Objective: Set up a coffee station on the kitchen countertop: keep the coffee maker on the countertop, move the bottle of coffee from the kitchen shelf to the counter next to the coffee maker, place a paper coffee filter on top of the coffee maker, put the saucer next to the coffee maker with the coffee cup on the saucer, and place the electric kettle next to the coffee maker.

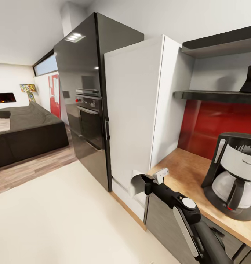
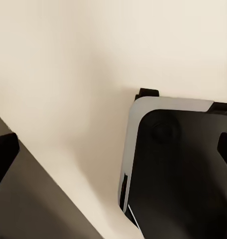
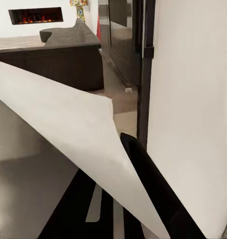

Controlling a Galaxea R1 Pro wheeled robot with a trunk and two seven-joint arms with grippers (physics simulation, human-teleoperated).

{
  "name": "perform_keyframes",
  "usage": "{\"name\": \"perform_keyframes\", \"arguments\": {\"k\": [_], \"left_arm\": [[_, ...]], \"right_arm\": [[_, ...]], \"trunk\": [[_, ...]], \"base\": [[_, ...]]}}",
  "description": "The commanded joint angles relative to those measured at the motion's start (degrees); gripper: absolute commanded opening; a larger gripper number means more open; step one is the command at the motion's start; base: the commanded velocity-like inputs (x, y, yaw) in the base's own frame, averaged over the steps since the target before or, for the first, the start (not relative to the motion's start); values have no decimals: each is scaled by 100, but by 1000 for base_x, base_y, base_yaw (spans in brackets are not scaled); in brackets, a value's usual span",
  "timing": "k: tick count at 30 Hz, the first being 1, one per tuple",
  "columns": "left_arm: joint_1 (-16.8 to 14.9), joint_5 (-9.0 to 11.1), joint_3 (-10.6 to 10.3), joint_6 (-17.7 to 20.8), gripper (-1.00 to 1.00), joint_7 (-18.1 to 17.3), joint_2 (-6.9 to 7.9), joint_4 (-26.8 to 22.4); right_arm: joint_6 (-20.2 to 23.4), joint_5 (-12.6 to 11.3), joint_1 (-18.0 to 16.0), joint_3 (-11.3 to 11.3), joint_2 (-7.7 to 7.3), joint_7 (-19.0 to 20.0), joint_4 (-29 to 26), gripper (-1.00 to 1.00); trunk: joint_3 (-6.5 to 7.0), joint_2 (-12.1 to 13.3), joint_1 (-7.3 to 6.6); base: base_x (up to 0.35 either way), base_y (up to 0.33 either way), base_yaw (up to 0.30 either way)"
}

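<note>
R gripper [image 1: 149,182] clamped on filter [image 1: 137,184], held off counter [image 1: 184,168] end, beside white cabinet [image 1: 134,110]. Maker [image 1: 233,176] on counter. L gripper state: can't tell.

coffee maker [image 1: 233,176] cut off at right edge; dark obj on kitchen shelf [image 1: 213,96] cropped, unidentifiable

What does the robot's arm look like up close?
The right arm is mostly black and rounded, with a long light grey stripe along its side and a round grey-white cap at the joint. Its gripper has black fingers, long and narrow, with a small pale grey block next to them.
</note>
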Motion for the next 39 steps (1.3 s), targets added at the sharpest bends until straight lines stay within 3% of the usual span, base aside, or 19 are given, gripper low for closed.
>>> {"name": "perform_keyframes", "arguments": {"k": [1,18,39], "left_arm": [[3,60,13,37,100,-18,1,-12],[3,60,22,42,100,-18,1,-12],[3,60,19,42,100,-18,1,-12]], "right_arm": [[49,-72,-2,4,-3,1,-3,-100],[48,-73,-3,4,-3,1,2,-100],[49,-73,-3,4,-3,1,14,-100]], "trunk": [[-2,-4,2],[-2,-4,2],[-2,-4,2]], "base": [[0,0,-270],[0,177,-273],[0,70,-274]]}}
